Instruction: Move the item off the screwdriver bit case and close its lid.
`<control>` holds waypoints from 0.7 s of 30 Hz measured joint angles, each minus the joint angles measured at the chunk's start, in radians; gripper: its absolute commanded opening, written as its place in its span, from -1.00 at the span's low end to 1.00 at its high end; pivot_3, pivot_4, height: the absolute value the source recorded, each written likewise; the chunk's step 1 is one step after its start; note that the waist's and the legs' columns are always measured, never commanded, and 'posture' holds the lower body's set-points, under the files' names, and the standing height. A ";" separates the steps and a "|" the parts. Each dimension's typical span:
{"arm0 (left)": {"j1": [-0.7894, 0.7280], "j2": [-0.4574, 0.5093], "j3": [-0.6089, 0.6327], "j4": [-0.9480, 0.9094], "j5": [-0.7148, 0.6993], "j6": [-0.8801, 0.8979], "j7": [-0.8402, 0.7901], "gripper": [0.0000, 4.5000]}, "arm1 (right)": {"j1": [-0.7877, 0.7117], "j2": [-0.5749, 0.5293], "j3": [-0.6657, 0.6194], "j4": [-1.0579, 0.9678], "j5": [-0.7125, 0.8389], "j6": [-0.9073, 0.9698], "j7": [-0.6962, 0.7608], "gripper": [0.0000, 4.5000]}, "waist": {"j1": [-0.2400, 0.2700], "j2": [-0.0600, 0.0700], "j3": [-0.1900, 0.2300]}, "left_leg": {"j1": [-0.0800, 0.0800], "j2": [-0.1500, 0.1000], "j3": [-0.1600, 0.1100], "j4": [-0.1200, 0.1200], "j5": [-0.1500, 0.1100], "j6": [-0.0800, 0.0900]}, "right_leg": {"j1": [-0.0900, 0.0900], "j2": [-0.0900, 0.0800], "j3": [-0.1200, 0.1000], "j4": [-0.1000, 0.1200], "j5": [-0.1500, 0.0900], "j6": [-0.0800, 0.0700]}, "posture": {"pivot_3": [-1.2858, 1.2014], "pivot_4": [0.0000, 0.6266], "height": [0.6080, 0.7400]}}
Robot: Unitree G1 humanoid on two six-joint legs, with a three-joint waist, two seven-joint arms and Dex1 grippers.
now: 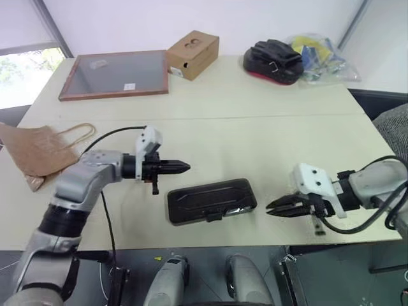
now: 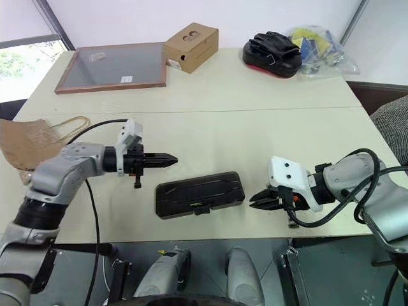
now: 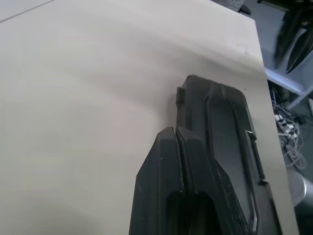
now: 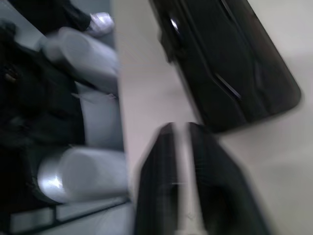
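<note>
The paper bag (image 1: 35, 150) is lying at the surface's (image 1: 255, 121) left edge, well clear; the bit case (image 1: 211, 201) is sitting lid-up. The left (image 1: 180, 167) gripper is pinched empty, the right still slightly open and closing; pressing the latch (image 1: 214, 218) should confirm closure.

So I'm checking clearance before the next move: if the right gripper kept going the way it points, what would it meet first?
Probably the near right end of the closed black plastic bit case; the right gripper points left at it, though its height above the table is unclear.
</note>
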 measured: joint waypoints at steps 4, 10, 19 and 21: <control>-0.079 -0.056 -0.056 0.152 0.080 -0.089 -0.047 -1.00 | -0.021 0.040 0.030 -0.042 0.101 0.097 -0.047 -0.97 | 0.002 0.000 0.000 | -0.002 0.000 -0.001 0.001 0.000 0.000 | -0.001 0.000 -0.001 0.000 0.000 0.000 | 0.03 -0.52 1.00; -0.187 -0.168 -0.107 0.386 0.186 -0.219 -0.096 -1.00 | -0.047 0.201 0.169 -0.058 0.189 0.291 -0.228 -0.97 | 0.001 0.000 0.000 | -0.007 -0.001 -0.002 0.007 -0.001 0.001 | -0.006 0.000 -0.001 0.003 0.001 0.001 | 0.03 -0.52 1.00; -0.254 -0.241 -0.130 0.539 0.277 -0.340 -0.146 -1.00 | -0.058 0.419 0.302 -0.094 0.182 0.544 -0.583 -0.97 | 0.000 0.000 0.000 | -0.008 -0.002 -0.004 0.011 -0.001 0.002 | -0.008 -0.001 0.000 0.008 0.001 0.002 | 0.03 -0.52 1.00; -0.254 -0.250 -0.130 0.543 0.288 -0.360 -0.154 -1.00 | -0.048 0.478 0.292 -0.093 0.175 0.595 -0.657 -0.97 | 0.000 0.000 0.000 | -0.008 -0.002 -0.004 0.011 -0.001 0.002 | -0.008 0.000 0.000 0.009 0.001 0.002 | 0.03 -0.52 1.00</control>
